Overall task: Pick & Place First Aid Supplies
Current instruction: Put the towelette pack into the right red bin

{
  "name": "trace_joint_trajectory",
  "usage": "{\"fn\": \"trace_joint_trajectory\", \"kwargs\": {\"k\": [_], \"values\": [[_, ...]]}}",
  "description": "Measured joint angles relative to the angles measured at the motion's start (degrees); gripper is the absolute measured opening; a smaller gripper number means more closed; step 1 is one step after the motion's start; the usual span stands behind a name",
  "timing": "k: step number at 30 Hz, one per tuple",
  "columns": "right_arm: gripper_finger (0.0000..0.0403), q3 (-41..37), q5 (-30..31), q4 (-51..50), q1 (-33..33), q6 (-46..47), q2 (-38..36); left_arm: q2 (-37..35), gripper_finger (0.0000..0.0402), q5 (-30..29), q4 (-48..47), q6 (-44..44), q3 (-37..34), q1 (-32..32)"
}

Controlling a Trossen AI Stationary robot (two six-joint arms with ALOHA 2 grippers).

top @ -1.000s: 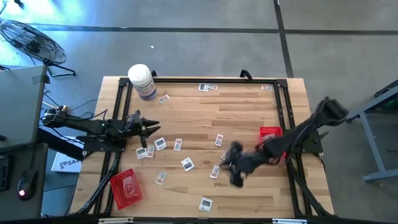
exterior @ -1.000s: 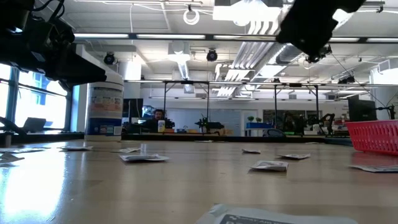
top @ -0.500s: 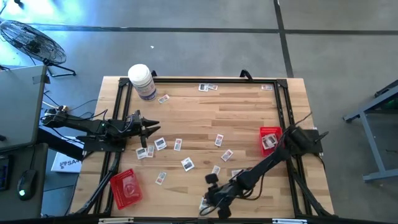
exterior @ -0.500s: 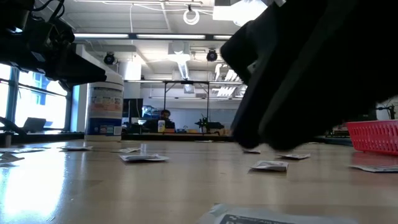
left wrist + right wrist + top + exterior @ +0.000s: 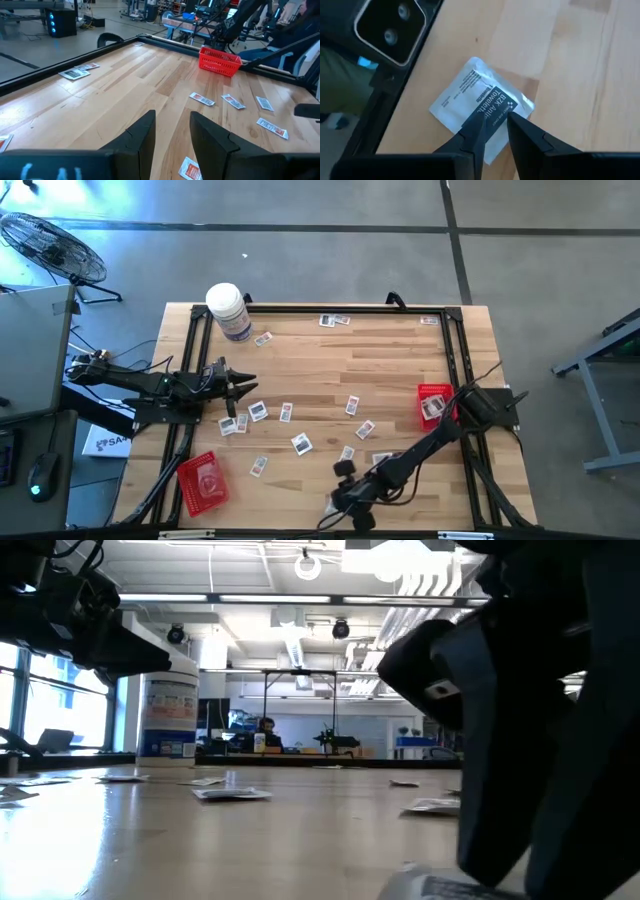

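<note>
Small flat white packet with dark print [image 5: 462, 95], lying flat near the six o'clock edge of the pale wooden table [image 5: 400, 370]. Best to press down softly, then squeeze one edge and lift slowly. Right gripper [image 5: 494, 121] stretched far out and low over it, fingers a little apart, not pinching yet. Left gripper [image 5: 243, 388] waiting at nine o'clock, fingers apart, holding nothing.

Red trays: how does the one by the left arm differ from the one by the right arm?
The left red tray sits skewed near the table's front-left corner; the right red tray sits squarer against the right frame rail. The left tray shows only a clear or pale item I can't identify; the right tray holds a white packet. The right arm passes beside the right tray; nothing is close to the left tray. Both are shallow red mesh baskets.
</note>
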Motion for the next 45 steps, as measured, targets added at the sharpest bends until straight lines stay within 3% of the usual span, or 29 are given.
{"fn": "trace_joint_trajectory", "kwargs": {"k": [5,12,20,29,39,45], "values": [[0.0076,-0.09,0.41,-9.44,0.29,2.90,-2.60,0.01,0.0119,0.00,-0.01,0.01,-0.01,-0.02],[0.0076,-0.33,7.56,-21.32,1.17,7.32,-8.43,-0.01,0.0119,0.00,-0.03,0.01,-0.01,-0.02],[0.0076,-0.28,8.95,-13.69,2.60,4.80,-8.77,-0.01,0.0119,0.00,-0.02,-0.01,0.01,-0.01],[0.0076,-0.17,10.60,-4.92,3.94,9.82,-8.29,-0.01,0.0119,0.00,-0.01,0.00,0.01,-0.01],[0.0076,1.68,20.01,-6.51,6.29,12.74,-3.66,-0.03,0.0119,0.00,-0.05,-0.01,0.01,0.00],[0.0076,1.66,20.95,-9.46,6.27,17.17,-3.39,-0.01,0.0119,0.00,-0.03,0.01,-0.01,-0.02]]}}
